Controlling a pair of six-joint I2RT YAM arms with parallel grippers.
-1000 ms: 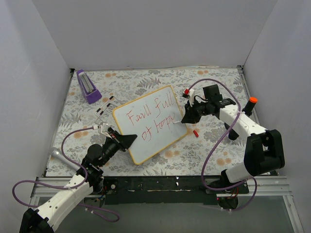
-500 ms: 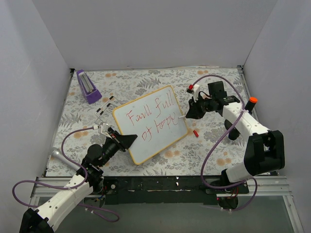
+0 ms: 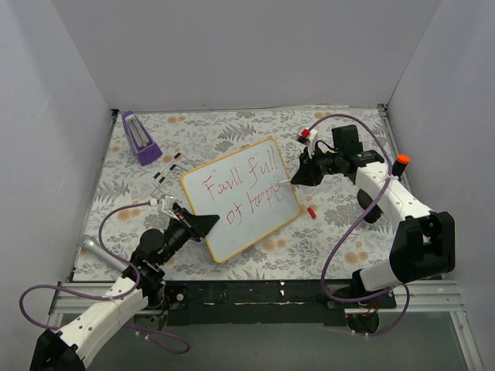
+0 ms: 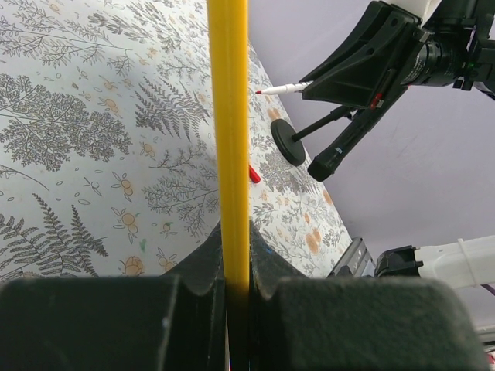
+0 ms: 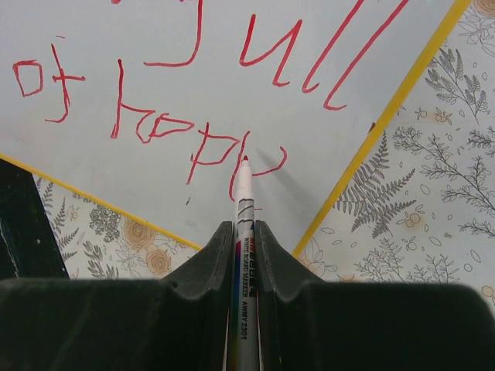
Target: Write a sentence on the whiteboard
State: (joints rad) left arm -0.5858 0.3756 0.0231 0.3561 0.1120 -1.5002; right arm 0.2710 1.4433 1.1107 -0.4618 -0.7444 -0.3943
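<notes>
The whiteboard with its yellow-orange frame is held tilted above the floral table. The sentence is in red, in two lines, roughly "Faull full of hope". My left gripper is shut on the board's near-left edge; the left wrist view shows the yellow frame edge-on between the jaws. My right gripper is shut on a white board marker. Its red tip hovers over the last word, lifted off the board.
A purple block stands at the back left. A small red cap lies right of the board. A black stand with an orange knob is at the right. White walls surround the table.
My right gripper has lifted the marker off the board and moved up and to the right. The left gripper and board have stayed put.
</notes>
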